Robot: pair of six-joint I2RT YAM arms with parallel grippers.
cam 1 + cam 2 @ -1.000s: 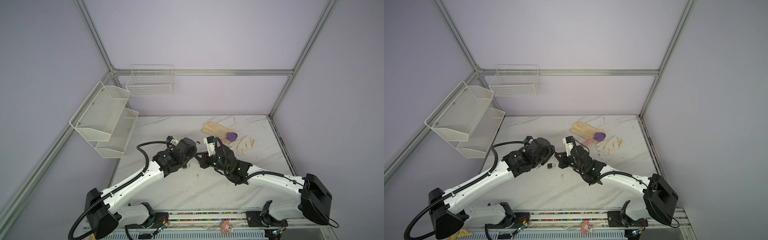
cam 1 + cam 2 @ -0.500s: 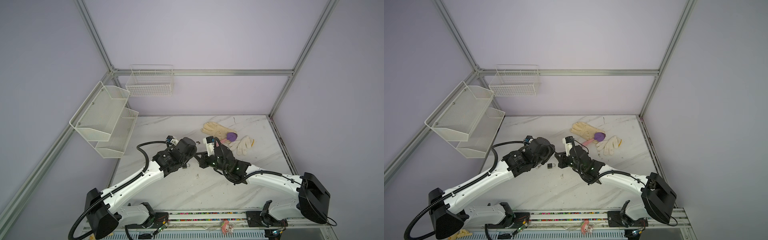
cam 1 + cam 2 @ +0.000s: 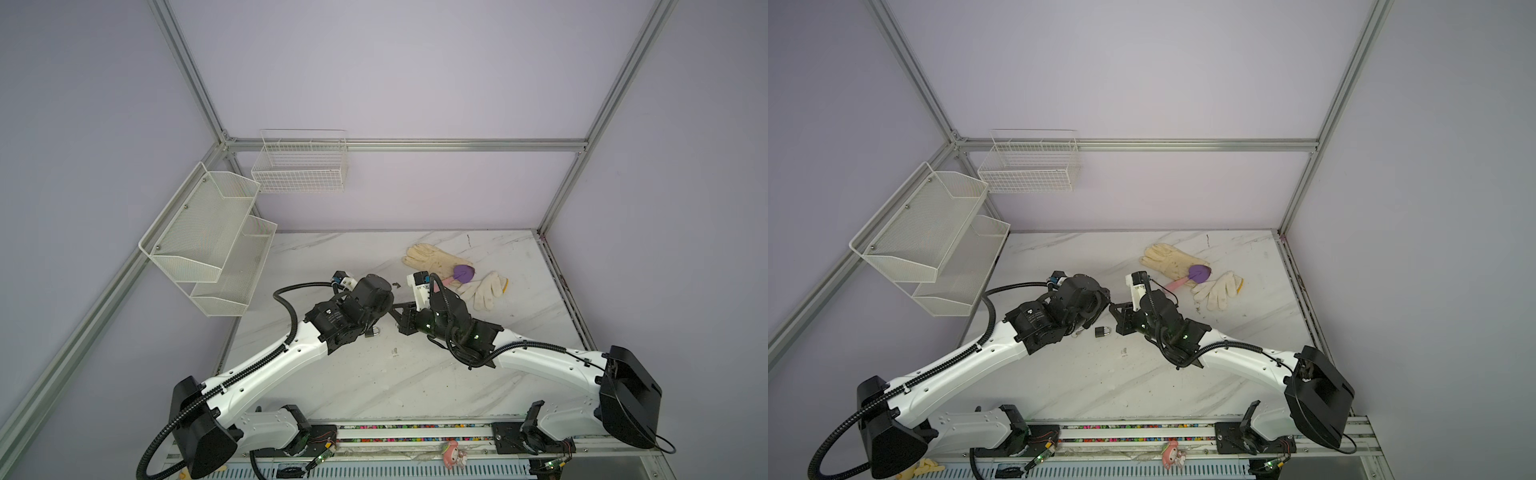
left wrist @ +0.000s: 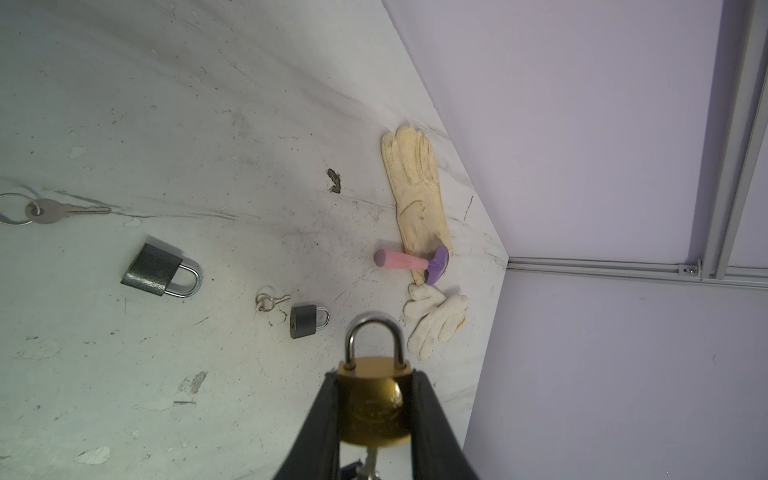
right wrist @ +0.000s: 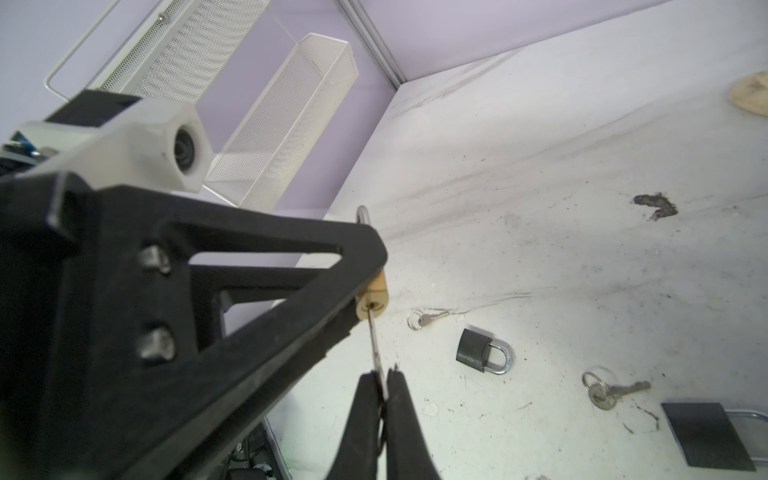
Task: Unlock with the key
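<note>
Brass padlock (image 4: 374, 399) is being gripped between the left fingers (image 4: 316, 428) (embossing unreadable); key (image 5: 375, 345), pinched by the closed right fingers (image 5: 363, 411), is being held at its keyhole.

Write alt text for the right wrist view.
The right pincer, shut on a thin key, points its blade into the keyhole of a brass padlock clamped in the left pincer. Beyond, on the scuffed white table, lie two black padlocks and two ringed keys.

Shiny brass padlock (image 4: 374, 405), scuffed matt marble tabletop (image 4: 166, 104)
</note>
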